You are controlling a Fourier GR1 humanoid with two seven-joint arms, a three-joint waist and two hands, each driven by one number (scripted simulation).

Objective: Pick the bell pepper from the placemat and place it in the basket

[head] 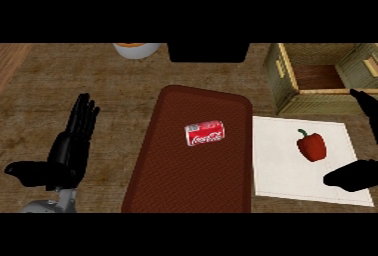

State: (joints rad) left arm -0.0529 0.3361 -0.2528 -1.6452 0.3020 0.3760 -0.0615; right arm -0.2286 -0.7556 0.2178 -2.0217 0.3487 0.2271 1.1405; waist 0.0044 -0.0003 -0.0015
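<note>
A: How does the right hand sit?

B: It comes in at the right edge. One dark part, thumb-like, lies low over the white placemat, and another dark finger shows higher up at about the basket's front wall. They stand wide apart, spread, with nothing between them in contact; the hand holds nothing.

A: And the bell pepper?

B: It lies on the placemat, just to the left of that hand, in the space between the upper finger and the lower part but further in than both. It is apart from the hand, not touching it.

A: Which way does it point?

B: Its long axis runs roughly away from the robot, tilted a little. The green stem end is at the far end, leaning slightly left; the blunt end is nearer the robot and closer to the lower part of the hand.

A: Its look?

B: Glossy red, elongated, with a short dark green stem.

A: The basket?

B: A woven, olive-tan box with a brown floor, beyond the hand and a little left of its upper finger, past the placemat's far edge.

A: The left hand?

B: Resting at the left, fingers straight and pointing away, thumb out to the side, empty. To its right is a dark brown tray with a red cola can lying on its side.
</note>
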